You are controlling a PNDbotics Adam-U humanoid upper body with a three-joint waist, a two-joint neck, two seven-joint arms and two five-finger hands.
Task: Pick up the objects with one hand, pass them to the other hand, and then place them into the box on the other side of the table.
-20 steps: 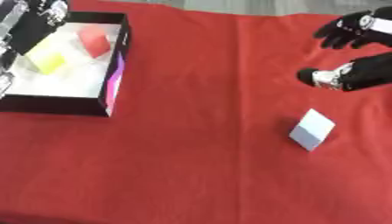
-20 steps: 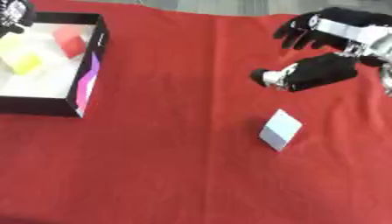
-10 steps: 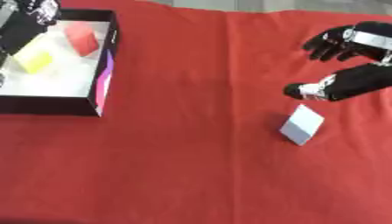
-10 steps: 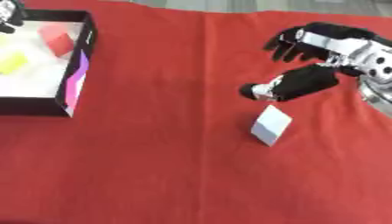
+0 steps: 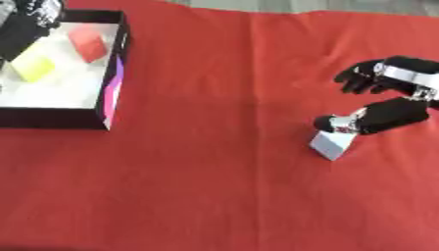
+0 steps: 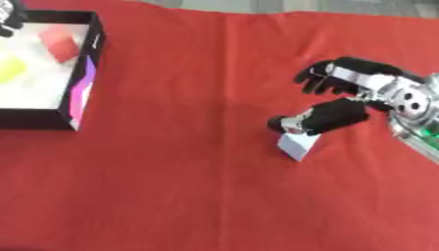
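Your right hand [image 6: 343, 100] is sitting right over the white block [image 6: 295, 145], which lies on the red cloth [image 5: 214, 171] on the right side of the table, well apart from the box [image 5: 109, 98] at the far left. The thumb tip is still well above the block, not touching it, while the fingers [image 6: 324, 78] are spread out above and away, so nothing's pinched yet. Call it an open hand with the thumb leading.

The block looks like a small pale cube-ish thing, tilted so one corner points down-right. My guess is it's light and stiff, foam or plastic, so it won't squash, but it'll probably skid on the cloth if you nudge it from one side only. I'd bring the fingers down on the far face and the thumb on the near one, taking it across two flat opposite sides rather than on a corner. Leave some of it sticking out, because the other hand needs something to grab at the handover.

The box already has a red block [image 5: 88, 43] and a yellow one [image 5: 33, 67] in it. Your left hand [image 5: 34, 14] is up by the box's top corner, but it's too dark and blurry there to say what its fingers are doing.
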